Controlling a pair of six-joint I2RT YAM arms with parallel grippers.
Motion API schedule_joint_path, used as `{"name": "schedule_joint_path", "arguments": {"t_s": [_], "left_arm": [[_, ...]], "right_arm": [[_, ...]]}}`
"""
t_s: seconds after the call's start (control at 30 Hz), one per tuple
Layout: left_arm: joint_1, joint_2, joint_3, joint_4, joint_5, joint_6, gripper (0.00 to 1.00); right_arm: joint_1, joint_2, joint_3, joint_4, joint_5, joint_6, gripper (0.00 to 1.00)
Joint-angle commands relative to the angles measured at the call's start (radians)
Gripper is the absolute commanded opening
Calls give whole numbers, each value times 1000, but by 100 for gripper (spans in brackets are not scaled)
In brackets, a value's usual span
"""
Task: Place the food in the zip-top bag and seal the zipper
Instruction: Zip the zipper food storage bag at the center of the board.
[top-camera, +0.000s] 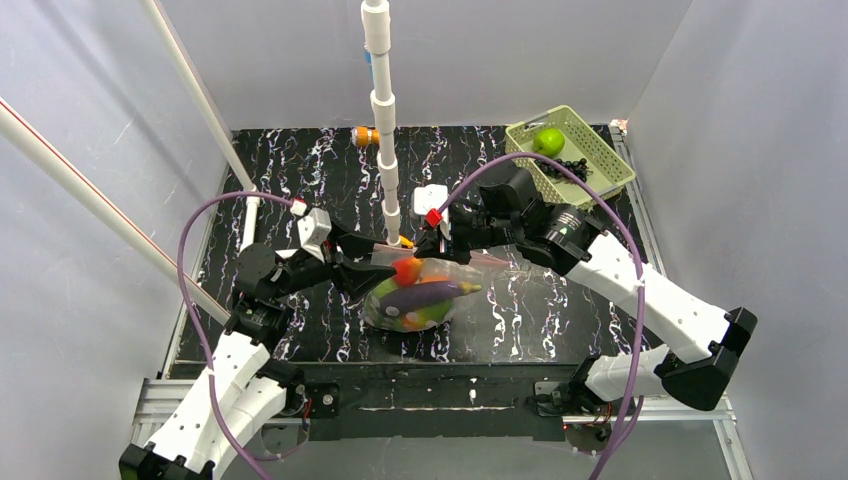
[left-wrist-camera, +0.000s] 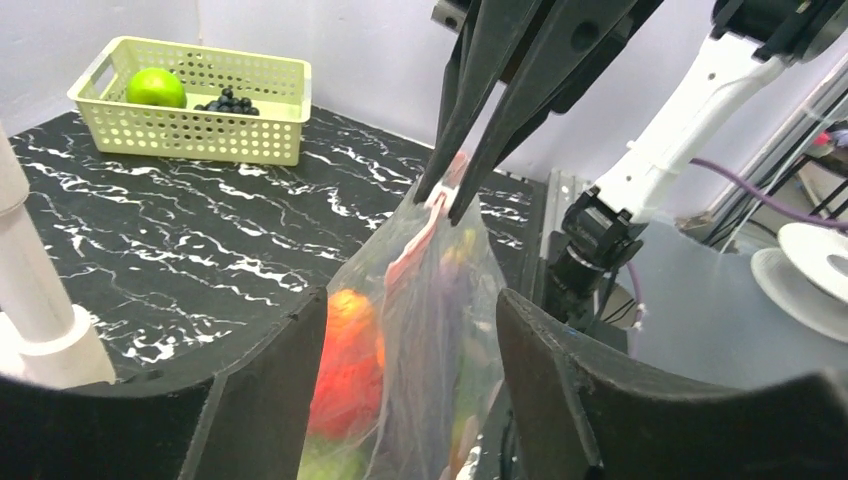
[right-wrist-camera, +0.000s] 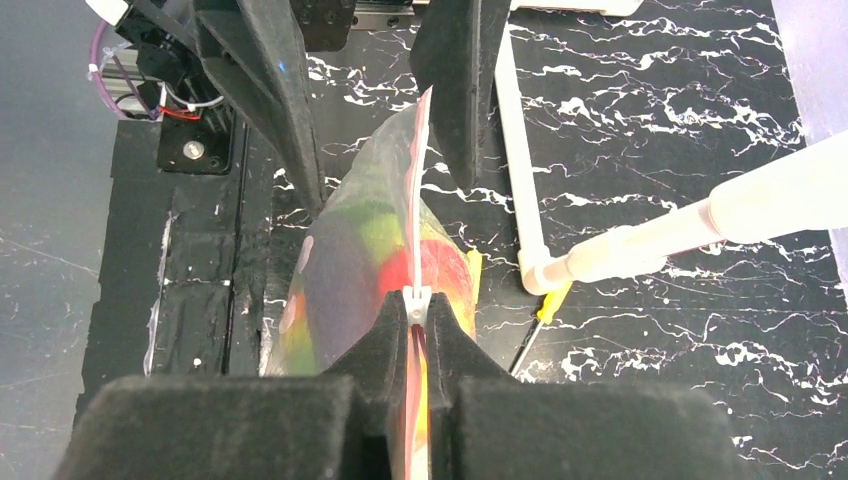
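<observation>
Right gripper (right-wrist-camera: 412, 312) pinching zipper (right-wrist-camera: 420, 180) — left gripper (left-wrist-camera: 405, 330) spread, straddling zip-top bag (left-wrist-camera: 425, 410)

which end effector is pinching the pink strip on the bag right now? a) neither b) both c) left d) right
d: the right end effector is shut on the pink strip at the top of the bag, while the left end effector stands open with a finger on each side of the bag.
</observation>
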Motion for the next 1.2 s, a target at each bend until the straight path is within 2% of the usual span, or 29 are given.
{"name": "schedule_joint_path", "arguments": {"t_s": [0.0, 0.17, 0.3, 0.37, 0.43, 0.47, 0.5, 0.7, 0.93, 1.17], "left_arm": [[-29, 10, 74, -21, -9, -18, 66], [-105, 78, 113, -44, -35, 22, 70], [-132, 111, 125, -37, -39, 37, 64], [-134, 118, 135, -46, -7, 58, 51], [-134, 97, 146, -104, -22, 108, 17], [-134, 79, 147, -136, -50, 133, 5], [-135, 60, 145, -164, -82, 155, 0], [-134, -29, 107, -186, -205, 208, 0], [-126, -40, 118, -281, -285, 336, 0], [-119, -49, 113, -286, -551, 324, 0]], "right_arm": [[-6, -17, 63, 25, -63, 11, 1], [-6, 11, 91, 13, -96, 15, 1], [-6, 12, 93, 11, -114, 15, 1], [-6, 9, 90, 11, -112, 15, 1], [-6, 1, 79, 10, -102, 15, 1], [-6, -5, 70, 10, -96, 15, 1], [-6, -12, 60, 12, -90, 16, 1], [-8, -93, -46, 16, -7, 21, 1], [-67, -251, -215, 44, 67, 85, 1], [-94, -398, -346, 49, 226, 144, 1]]}}
